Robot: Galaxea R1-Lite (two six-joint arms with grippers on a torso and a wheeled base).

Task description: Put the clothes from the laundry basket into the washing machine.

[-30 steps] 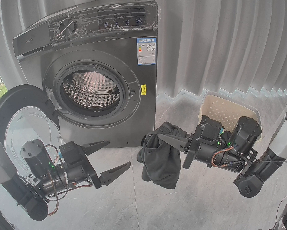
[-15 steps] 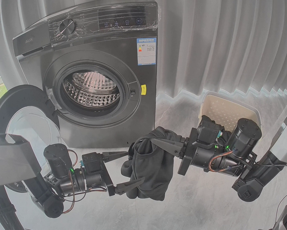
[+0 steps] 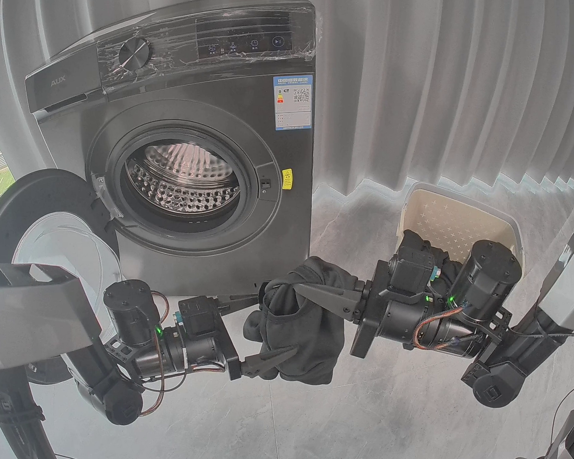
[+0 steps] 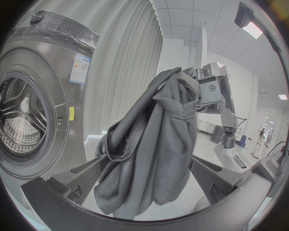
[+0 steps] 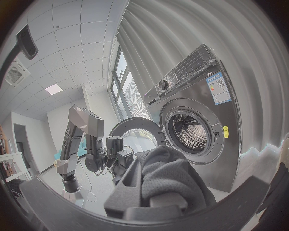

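A dark grey garment (image 3: pixel 303 329) hangs in the air in front of the washing machine (image 3: pixel 190 149), to the right of its open drum (image 3: pixel 182 180). My right gripper (image 3: pixel 300 295) is shut on the garment's top fold; one finger (image 5: pixel 129 186) shows under the cloth (image 5: pixel 174 177). My left gripper (image 3: pixel 275 325) is open, with one finger on each side of the garment's lower left part. In the left wrist view the garment (image 4: pixel 150 144) hangs between the fingers (image 4: pixel 75 180), with the right gripper (image 4: pixel 207 90) holding it from above. More dark clothing lies in the cream laundry basket (image 3: pixel 461 218) behind the right arm.
The round washer door (image 3: pixel 49 229) stands swung open to the left, close behind my left arm. White curtains (image 3: pixel 450 77) hang behind the machine and basket. The grey tiled floor (image 3: pixel 344 425) lies bare below the grippers.
My left arm has swung right and forward until its open fingers straddle the garment. The right gripper has carried the garment a little left.
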